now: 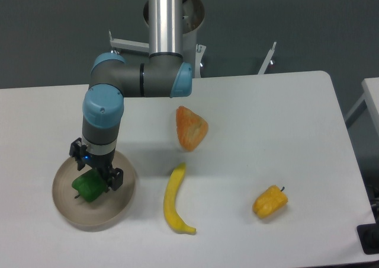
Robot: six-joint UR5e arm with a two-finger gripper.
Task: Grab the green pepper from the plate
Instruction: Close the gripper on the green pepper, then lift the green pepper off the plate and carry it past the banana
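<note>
The green pepper (87, 188) lies on the left half of the round beige plate (116, 207) at the table's front left. My gripper (95, 171) hangs directly over the pepper and points down at a slight tilt. It is open, with one finger at the pepper's upper left and the other at its right side. The wrist hides the top of the pepper. I cannot tell whether the fingers touch it.
A yellow banana (173, 201) lies just right of the plate. An orange fruit piece (191, 127) sits mid-table behind it. A yellow-orange pepper (270, 201) rests at the front right. The arm reaches down from the back of the table.
</note>
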